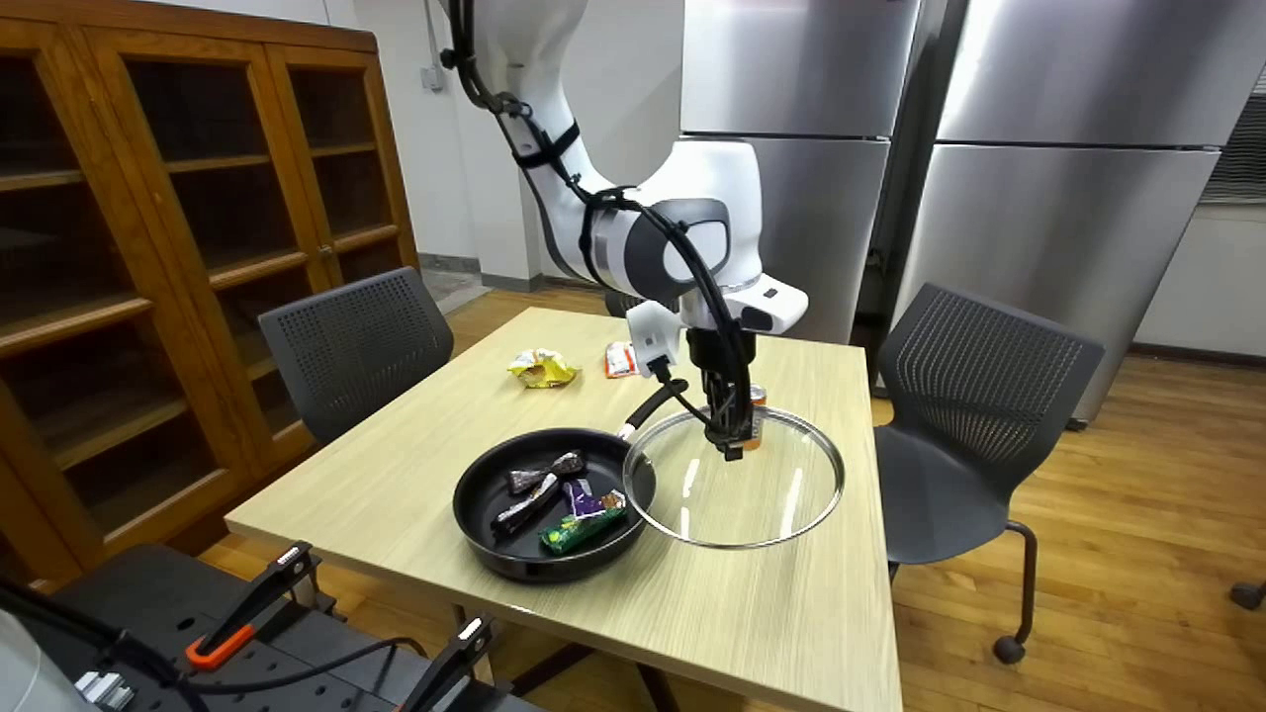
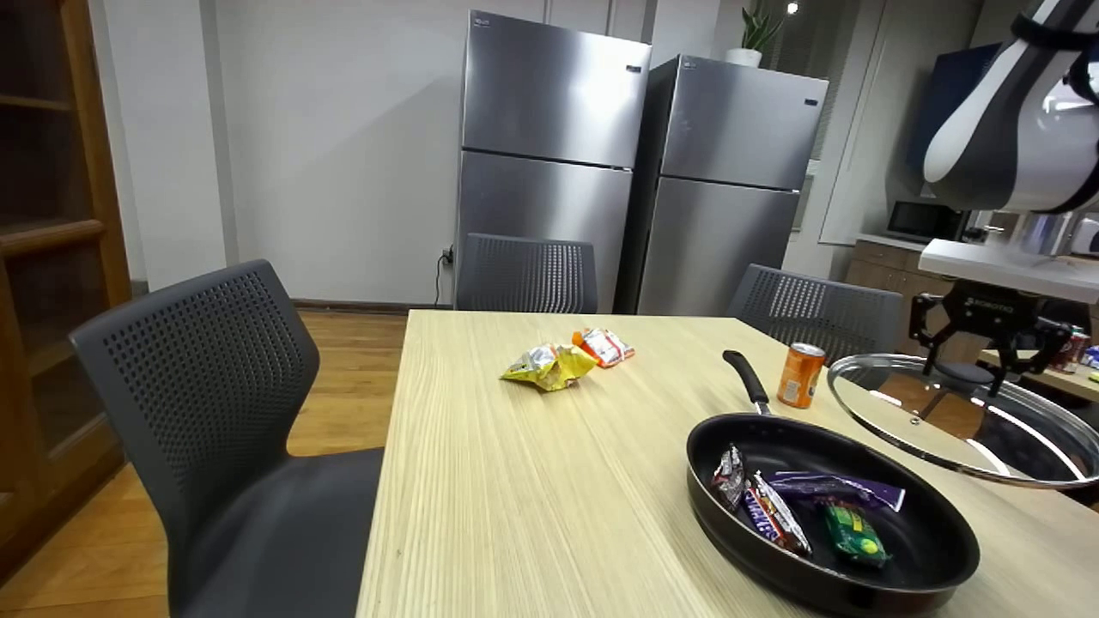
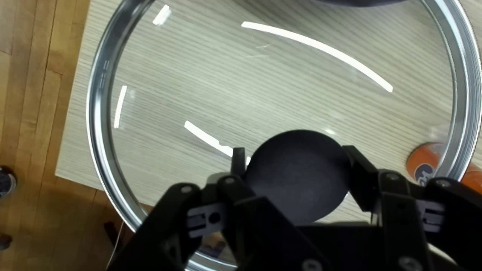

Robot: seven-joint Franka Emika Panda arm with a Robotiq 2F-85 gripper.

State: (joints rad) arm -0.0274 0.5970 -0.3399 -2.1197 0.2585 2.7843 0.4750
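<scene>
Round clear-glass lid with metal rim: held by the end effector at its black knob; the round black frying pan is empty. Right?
The round black frying pan isn't empty: shiny wrapped candy bars, green, purple and dark brown, lie in it, as both exterior views show. The rest stands: the end effector holds the round clear-glass lid at its black knob.

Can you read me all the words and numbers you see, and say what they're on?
"ROBOTIQ": on the end effector.
"SNICKERS", a bit blurred: on a candy wrapper in the pan.
Too small or blurred to read: orange can, green wrapper, purple wrapper, brown wrapper, yellow bag, red-and-white packet, black clamps, badges on the refrigerators.
No numbers are readable.
</scene>
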